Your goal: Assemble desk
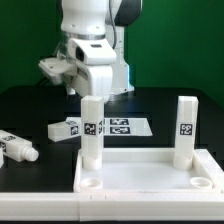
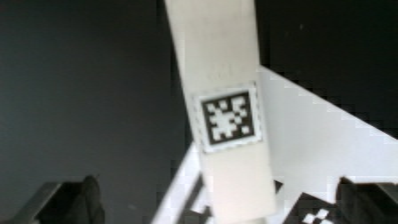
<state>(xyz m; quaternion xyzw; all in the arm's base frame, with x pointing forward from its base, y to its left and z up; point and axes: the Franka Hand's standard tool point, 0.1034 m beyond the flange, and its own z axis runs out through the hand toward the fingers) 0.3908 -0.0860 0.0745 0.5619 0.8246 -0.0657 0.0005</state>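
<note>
Spreading its fingers (image 2: 71,203) wide, the gripper (image 2: 217,205) hovers over a white leg (image 1: 92,130) lying down, with a dark gap on either side, so it grasps nothing. A different leg stands at the 10 o'clock corner of the desk panel (image 1: 140,172), which lies at 6 o'clock in the exterior view. A second leg (image 1: 186,128) stands at the panel's 2 o'clock corner. Each leg bears a black-and-white square tag (image 2: 226,118), its pattern too coarse to read. The loose leg (image 1: 68,128) below the gripper lies just beside the marker board (image 1: 128,127). Another loose leg (image 1: 18,148) lies at 9 o'clock.
</note>
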